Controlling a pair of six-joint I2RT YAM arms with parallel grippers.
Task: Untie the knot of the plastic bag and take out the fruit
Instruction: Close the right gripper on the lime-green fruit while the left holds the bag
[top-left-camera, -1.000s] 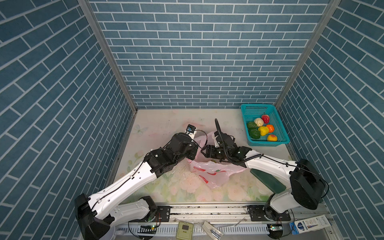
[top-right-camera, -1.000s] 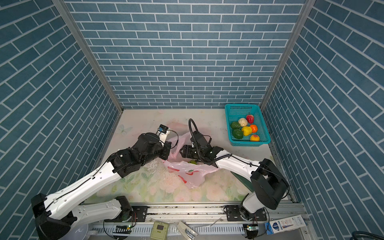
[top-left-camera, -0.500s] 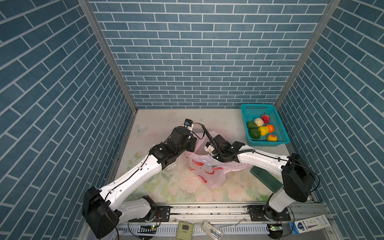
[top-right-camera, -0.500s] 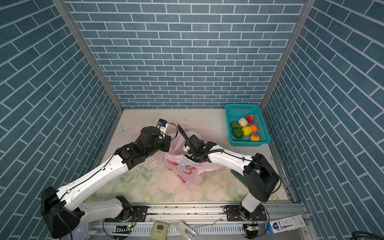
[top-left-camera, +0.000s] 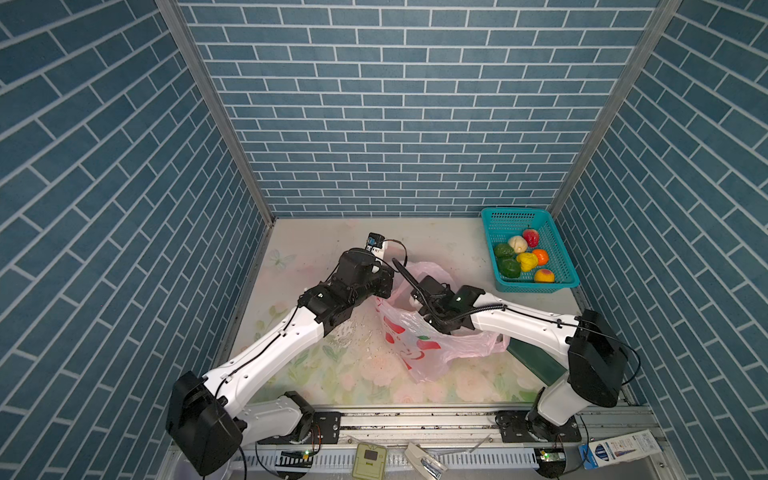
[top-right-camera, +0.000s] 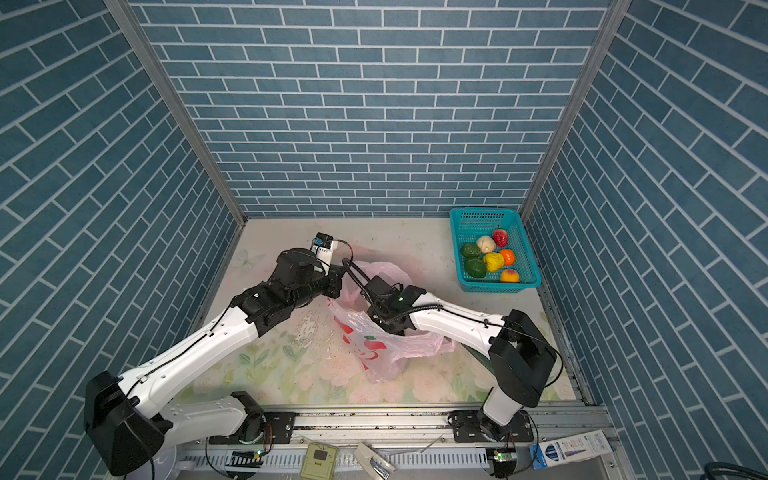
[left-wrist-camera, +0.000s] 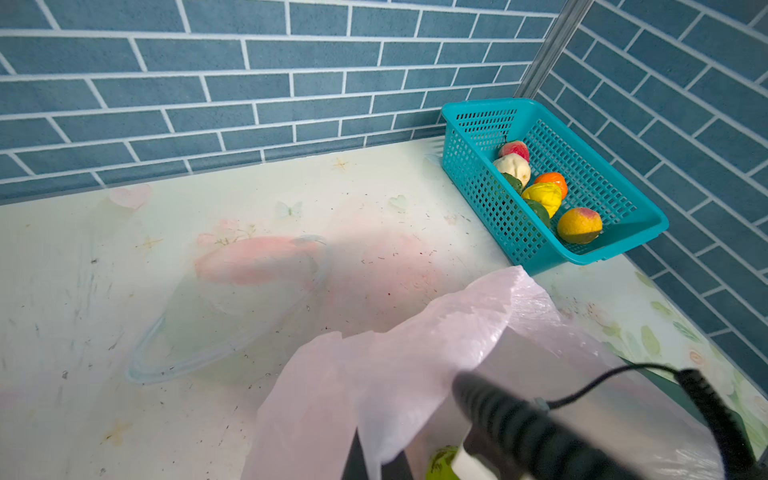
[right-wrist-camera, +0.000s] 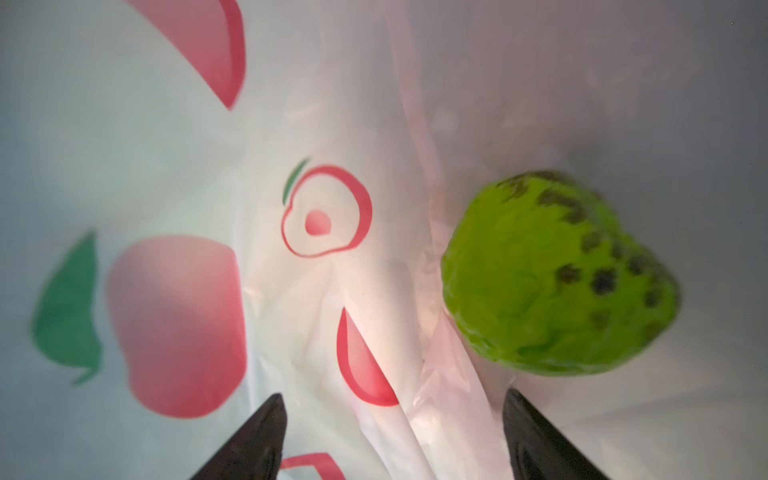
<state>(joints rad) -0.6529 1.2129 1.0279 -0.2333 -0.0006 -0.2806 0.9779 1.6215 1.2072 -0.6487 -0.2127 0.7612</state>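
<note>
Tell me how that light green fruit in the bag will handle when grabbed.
The green fruit looks rounded, so it may roll on the thin bag. Its bumpy skin probably grips well. Loose plastic could get pinched too.

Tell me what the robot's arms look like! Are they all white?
Not all white. Both the left arm and the right arm have smooth white shells with chunky black joints, and black cables run along them. The right arm's fingers are black and pointed.
</note>
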